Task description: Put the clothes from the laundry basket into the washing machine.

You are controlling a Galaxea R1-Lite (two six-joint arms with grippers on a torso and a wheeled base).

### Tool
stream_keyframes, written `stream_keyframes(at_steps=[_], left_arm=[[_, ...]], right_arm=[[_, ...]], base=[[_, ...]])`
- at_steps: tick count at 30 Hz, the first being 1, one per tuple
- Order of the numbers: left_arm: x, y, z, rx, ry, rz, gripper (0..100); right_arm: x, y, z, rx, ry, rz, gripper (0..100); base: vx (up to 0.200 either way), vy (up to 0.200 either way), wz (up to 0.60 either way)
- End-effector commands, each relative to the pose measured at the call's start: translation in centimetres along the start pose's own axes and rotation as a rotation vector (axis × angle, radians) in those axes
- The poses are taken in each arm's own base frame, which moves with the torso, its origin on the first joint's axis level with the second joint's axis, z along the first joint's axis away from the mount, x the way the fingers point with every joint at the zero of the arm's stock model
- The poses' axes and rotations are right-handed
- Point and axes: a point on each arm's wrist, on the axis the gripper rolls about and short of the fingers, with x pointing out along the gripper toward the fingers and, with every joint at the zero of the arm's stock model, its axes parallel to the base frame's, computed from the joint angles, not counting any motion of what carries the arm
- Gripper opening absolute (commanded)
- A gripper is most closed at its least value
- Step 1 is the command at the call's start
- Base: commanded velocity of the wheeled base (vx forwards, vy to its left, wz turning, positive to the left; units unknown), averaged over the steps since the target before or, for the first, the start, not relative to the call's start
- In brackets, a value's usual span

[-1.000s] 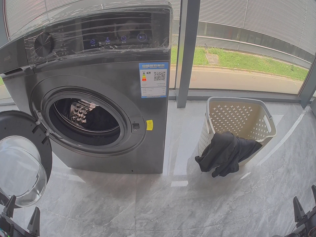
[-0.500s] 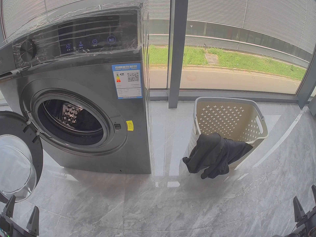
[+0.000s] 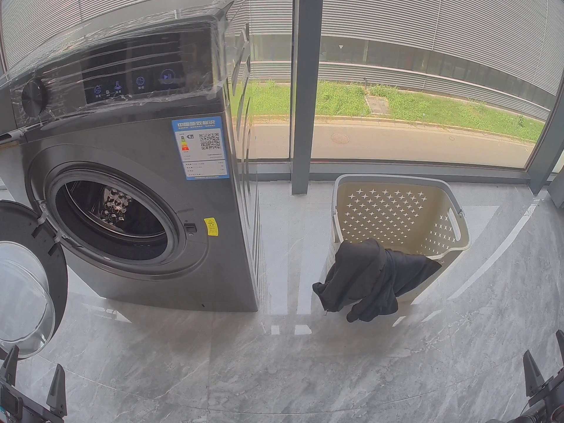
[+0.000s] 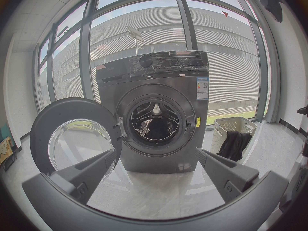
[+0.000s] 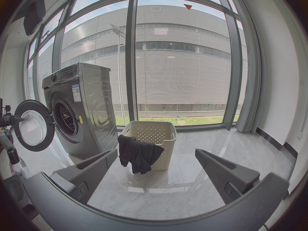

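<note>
One dark garment (image 3: pixel 370 277) drapes over the near rim of the laundry basket (image 3: pixel 399 180), ahead and leftward of the right end effector (image 3: pixel 543 348), which looks the nearer. The left end effector (image 3: pixel 35 362) sits by the washing machine (image 3: pixel 147 148) door (image 3: pixel 26 289). Both gape wide, empty.

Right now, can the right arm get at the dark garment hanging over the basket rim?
Probably not yet. Nothing blocks it: only bare floor lies between the open right claw and the dark garment draped over the laundry basket rim. But the gap looks long; the robot likely must come closer.
</note>
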Motion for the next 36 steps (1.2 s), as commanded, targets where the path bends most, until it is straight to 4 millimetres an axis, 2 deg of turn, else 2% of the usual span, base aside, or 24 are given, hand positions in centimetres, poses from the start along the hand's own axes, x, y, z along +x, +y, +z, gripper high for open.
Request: stream_keyframes(at_steps=[1,8,12,21,36], left_arm=[[-0.07,0.08,-0.22,-0.028,-0.011,0.041,100],[-0.07,0.15,-0.24,-0.03,-0.008,0.071,100],[-0.02,-0.39,-0.73,-0.064,0.021,-0.163,100],[-0.03,-0.34,-0.76,-0.056,0.023,-0.137,100],[-0.02,-0.32,-0.78,-0.054,0.025,-0.125,100]], right_arm=[[0.09,0.0,-0.5,0.0,0.013,0.0,100],[0.09,0.0,-0.5,0.0,0.013,0.0,100],[0.09,0.0,-0.5,0.0,0.013,0.0,100],[0.09,0.0,-0.5,0.0,0.013,0.0,100],[0.09,0.0,-0.5,0.0,0.013,0.0,100]], base=[[0.0,0.0,0.0],[0.0,0.0,0.0],[0.0,0.0,0.0],[0.0,0.0,0.0],[0.0,-0.2,0.0]])
